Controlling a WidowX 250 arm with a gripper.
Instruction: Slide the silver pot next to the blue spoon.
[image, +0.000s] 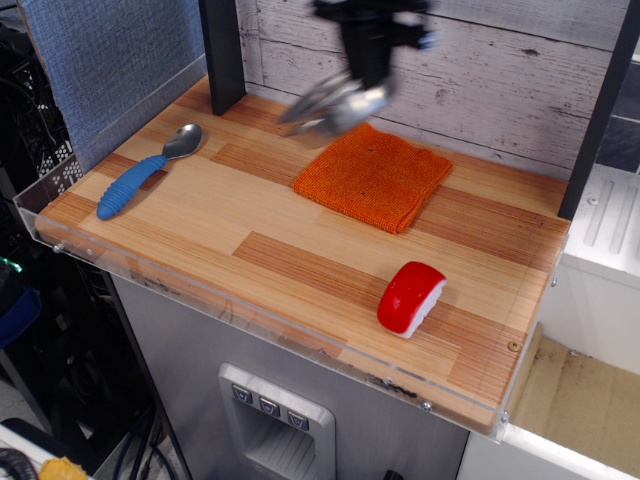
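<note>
The silver pot (328, 105) is blurred and tilted, held in the air above the back of the wooden table, to the left of the orange cloth (373, 176). My black gripper (367, 85) is shut on the pot's right rim, its arm reaching down from the top edge. The blue spoon (145, 171) lies on the table's far left, ribbed blue handle toward the front and silver bowl toward the back. The pot is apart from the spoon, well to its right.
A red block (410, 297) with a white underside lies at the front right. A dark post (222, 50) stands at the back left, another one (600, 110) at the right. A clear guard (230, 300) lines the table's front and left edges.
</note>
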